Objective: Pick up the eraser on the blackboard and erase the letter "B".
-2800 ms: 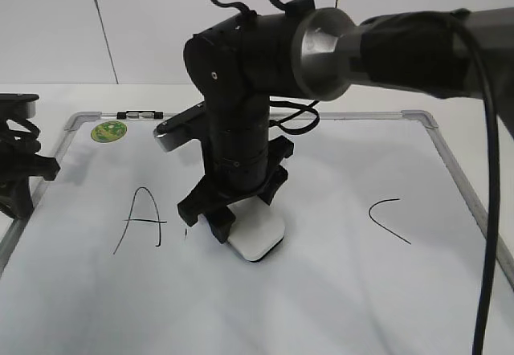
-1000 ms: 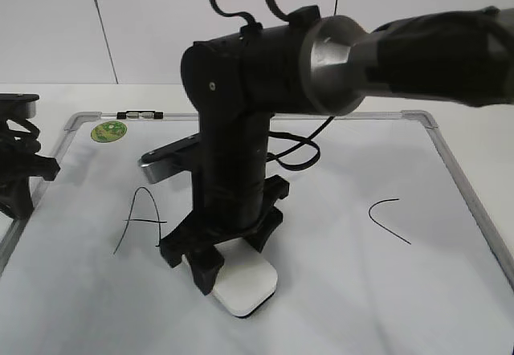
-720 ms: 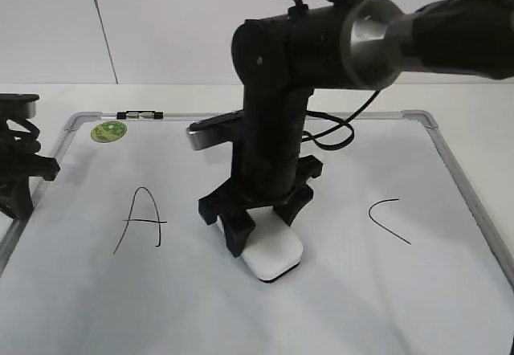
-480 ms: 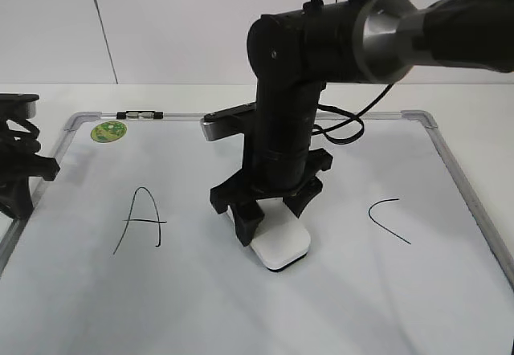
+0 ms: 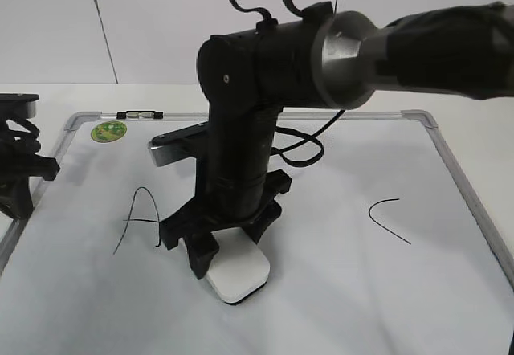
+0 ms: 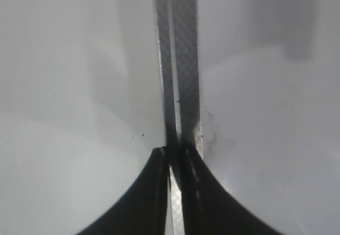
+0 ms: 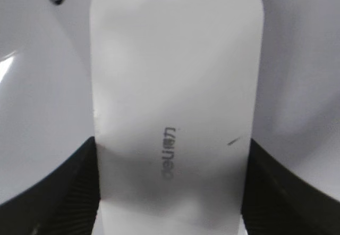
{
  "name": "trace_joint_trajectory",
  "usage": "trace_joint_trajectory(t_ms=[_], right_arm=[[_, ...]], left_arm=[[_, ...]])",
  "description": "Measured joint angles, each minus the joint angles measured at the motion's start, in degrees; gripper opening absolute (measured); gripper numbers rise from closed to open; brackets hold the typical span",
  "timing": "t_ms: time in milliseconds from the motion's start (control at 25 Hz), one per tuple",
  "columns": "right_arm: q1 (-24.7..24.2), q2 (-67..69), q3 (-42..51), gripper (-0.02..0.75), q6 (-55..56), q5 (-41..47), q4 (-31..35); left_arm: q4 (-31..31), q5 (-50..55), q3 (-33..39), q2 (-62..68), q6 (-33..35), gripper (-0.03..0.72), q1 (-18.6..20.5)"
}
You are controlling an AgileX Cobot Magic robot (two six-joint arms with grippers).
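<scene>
I see the right hand (image 5: 221, 252) clamped on the eraser (image 5: 237, 275), pressing it flat on the whiteboard (image 5: 337, 291), just right of the "A" (image 5: 138, 220) and well left of the "C" (image 5: 389, 220). The left hand (image 6: 175, 160) sits over the board's left frame (image 6: 183, 59), its fingers nearly together, probably holding nothing. No "B" is visible to me.

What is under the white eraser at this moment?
The eraser, gripped by the right end effector, rests flat on the whiteboard, right of the "A". A thin dark underside shows at its edge. Any ink beneath it is covered.
</scene>
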Motion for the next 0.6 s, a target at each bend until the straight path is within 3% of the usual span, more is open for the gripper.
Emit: trace_joint_trajectory(t_ms=[360, 600], right_arm=[[2.3, 0.0, 0.0, 0.519, 0.0, 0.0, 0.1], [-2.0, 0.0, 0.0, 0.519, 2.4, 0.0, -3.9]], left_arm=[[0.0, 0.0, 0.0, 0.0, 0.0, 0.034, 0.0], [0.0, 0.0, 0.0, 0.0, 0.0, 0.034, 0.0]])
